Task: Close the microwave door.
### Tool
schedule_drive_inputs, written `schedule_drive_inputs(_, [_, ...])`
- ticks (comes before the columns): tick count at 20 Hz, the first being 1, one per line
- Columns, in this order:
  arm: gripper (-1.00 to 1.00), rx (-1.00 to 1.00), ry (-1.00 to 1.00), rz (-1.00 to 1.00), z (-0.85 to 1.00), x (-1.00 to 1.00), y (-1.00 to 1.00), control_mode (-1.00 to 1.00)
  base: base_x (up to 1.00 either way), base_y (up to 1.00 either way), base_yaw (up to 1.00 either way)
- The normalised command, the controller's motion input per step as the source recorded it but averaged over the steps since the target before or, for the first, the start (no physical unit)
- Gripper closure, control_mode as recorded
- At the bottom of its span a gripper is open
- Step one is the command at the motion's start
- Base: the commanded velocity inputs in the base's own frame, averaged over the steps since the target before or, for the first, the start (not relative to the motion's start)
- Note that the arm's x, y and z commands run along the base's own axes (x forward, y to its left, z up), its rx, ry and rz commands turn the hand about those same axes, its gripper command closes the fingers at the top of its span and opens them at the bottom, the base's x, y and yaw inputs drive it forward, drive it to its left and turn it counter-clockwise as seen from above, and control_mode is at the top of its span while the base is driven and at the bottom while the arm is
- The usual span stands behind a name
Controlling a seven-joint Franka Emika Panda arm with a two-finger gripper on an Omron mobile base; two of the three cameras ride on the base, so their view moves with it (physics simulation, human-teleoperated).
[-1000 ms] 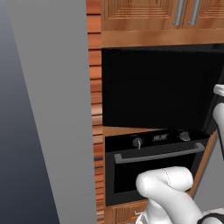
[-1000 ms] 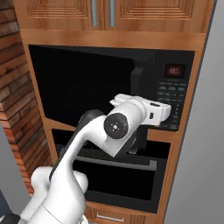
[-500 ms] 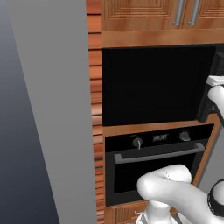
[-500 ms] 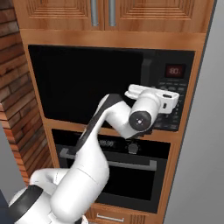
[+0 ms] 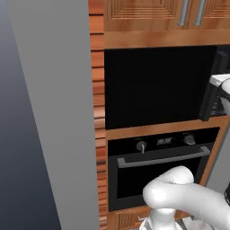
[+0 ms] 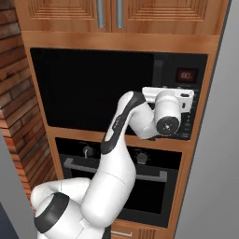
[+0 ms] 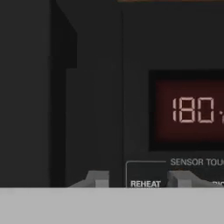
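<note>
1. A wooden cabinet wall [image 6: 116, 39] fills the scene, with a brick strip [image 6: 14, 93] on its left edge, a grey panel [image 5: 49, 112] beside that, and two upper cabinet doors [image 6: 140, 14] with metal handles along the top.
2. The microwave [image 6: 116, 91] sits in the wall's middle niche, above a black oven [image 6: 140, 186] with knobs and a silver bar handle.
3. The microwave door [image 6: 93, 88] looks flush, or very nearly so, with the keypad panel [image 6: 186, 102]; its vertical handle [image 7: 61, 96] stands just left of the red display [image 7: 192, 109].
4. The gripper [image 7: 142, 180] sits close to the panel at the niche's right edge, its two fingertips [image 7: 98, 179] spread apart with nothing between them.
5. Judging by this, the closing push is at its end. To finish well, press squarely on the handle side of the door rather than the keypad, and stop once the door seats.
6. Whether the latch has caught cannot be told.
</note>
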Motion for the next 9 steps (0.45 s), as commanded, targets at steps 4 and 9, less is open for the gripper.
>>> schedule_drive_inputs(4, [-1.00, 0.00, 0.01, 0.02, -0.12, 0.59, 0.01, -1.00, 0.00, 0.00, 0.00])
schedule_drive_inputs(9, [-1.00, 0.00, 0.00, 0.00, 0.00, 0.00, 0.00, -1.00, 0.00, 0.00, 0.00])
